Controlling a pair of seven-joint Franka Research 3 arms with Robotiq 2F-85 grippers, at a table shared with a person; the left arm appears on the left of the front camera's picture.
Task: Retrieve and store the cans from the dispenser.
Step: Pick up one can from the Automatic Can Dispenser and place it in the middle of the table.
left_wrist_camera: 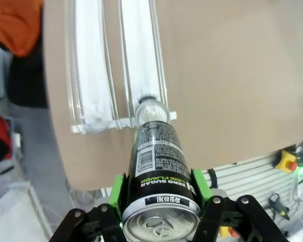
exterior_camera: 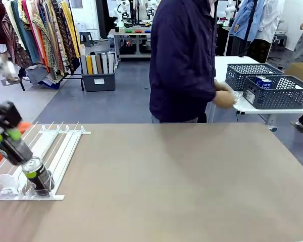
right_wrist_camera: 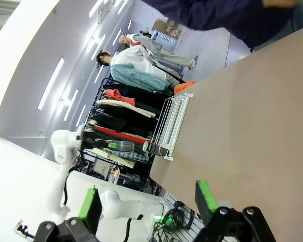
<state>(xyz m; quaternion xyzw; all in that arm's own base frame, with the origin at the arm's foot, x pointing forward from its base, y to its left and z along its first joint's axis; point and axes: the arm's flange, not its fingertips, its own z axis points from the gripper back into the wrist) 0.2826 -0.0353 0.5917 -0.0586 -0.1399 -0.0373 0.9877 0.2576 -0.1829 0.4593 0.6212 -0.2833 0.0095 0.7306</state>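
My left gripper [exterior_camera: 30,162] is shut on a dark can [exterior_camera: 39,177] with a silver top and a green-yellow band. The can is held tilted in the air near the low front end of the white dispenser [exterior_camera: 55,146] at the table's left. In the left wrist view the green pads [left_wrist_camera: 117,189] clamp the can [left_wrist_camera: 159,161] near its top, and its base hangs in the air by the end of a dispenser [left_wrist_camera: 93,75] lane. My right gripper [right_wrist_camera: 147,206] is open above the table with nothing between its fingers. The dispenser [right_wrist_camera: 172,123] lies far off in its view. Blue cans [exterior_camera: 263,82] stand in a far basket.
A person in a dark jacket [exterior_camera: 184,60] stands at the far edge, one hand [exterior_camera: 224,98] toward two dark grey lattice baskets [exterior_camera: 280,98] on a white side table at the right. The brown table [exterior_camera: 182,181] stretches wide to the right of the dispenser.
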